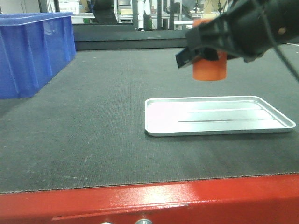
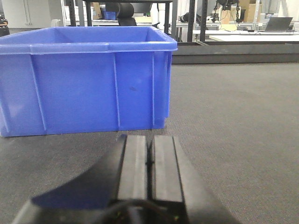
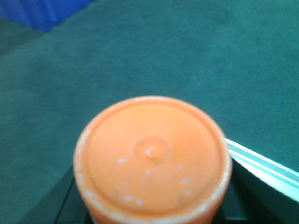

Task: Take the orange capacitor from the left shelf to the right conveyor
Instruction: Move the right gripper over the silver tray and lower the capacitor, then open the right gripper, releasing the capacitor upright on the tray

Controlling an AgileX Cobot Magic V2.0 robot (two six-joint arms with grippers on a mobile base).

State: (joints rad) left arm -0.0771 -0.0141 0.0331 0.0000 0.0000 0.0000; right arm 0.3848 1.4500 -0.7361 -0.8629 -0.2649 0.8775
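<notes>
Right gripper (image 1: 205,52) is clamped on the orange capacitor (image 1: 210,70), which is upright over the right conveyor (image 1: 93,135), in the air above the silver tray (image 1: 210,116). Its base is off the belt. Left gripper (image 2: 149,170) has its fingers pressed together, holding nothing, low over the belt near the blue bin (image 2: 84,79).
</notes>
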